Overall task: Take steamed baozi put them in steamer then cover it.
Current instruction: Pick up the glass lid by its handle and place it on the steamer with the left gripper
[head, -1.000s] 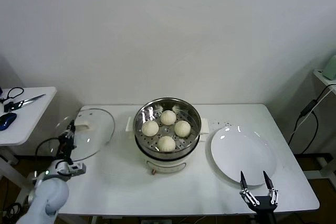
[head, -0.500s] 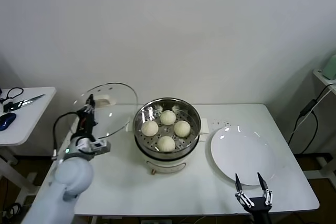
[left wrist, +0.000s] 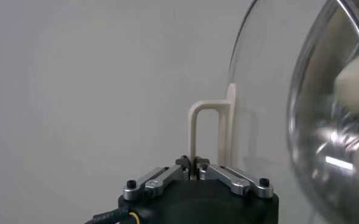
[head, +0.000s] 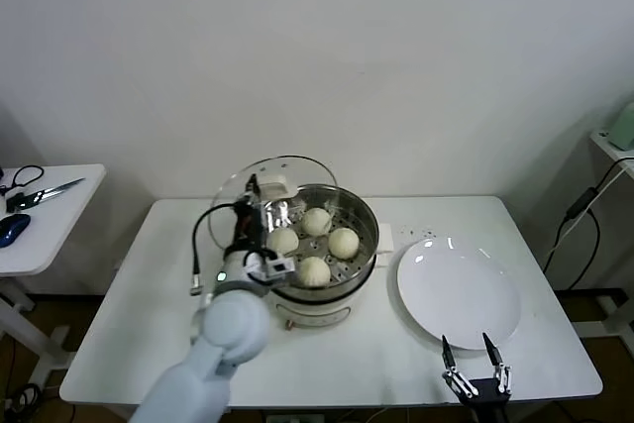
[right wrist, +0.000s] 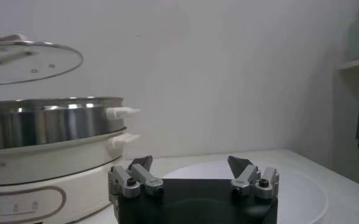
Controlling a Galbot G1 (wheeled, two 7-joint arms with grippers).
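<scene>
Over the counter's middle: cover [head: 274, 190] held in the air, tilted, above the steamer's left rim, not resting on it.
Left gripper [head: 256, 192]: up over the steamer's left side, jaws pinching the cover's cream-white handle [left wrist: 211, 135]; the left wrist view shows the handle's loop clamped between the jaws, glass beyond it.
Steamer [head: 365, 211]: at the middle of the counter [head: 139, 344], nearer the back edge, lid off, steel pot on a cream-white base with side handles.
Baozi [head: 315, 247]: four, all on the perforated tray inside the steamer, close together in a diamond.
Right gripper [head: 474, 361]: low at the counter's front edge near the right corner, jaws spread and holding nothing.
Plate [head: 456, 289]: flat, white, on the right part of the counter, just beside the steamer, nothing on it.
Right wrist view: cover [right wrist: 27, 61] hangs above the steamer [right wrist: 51, 125] with a clear gap between them; right gripper [right wrist: 192, 171] in front of the plate [right wrist: 301, 189].
</scene>
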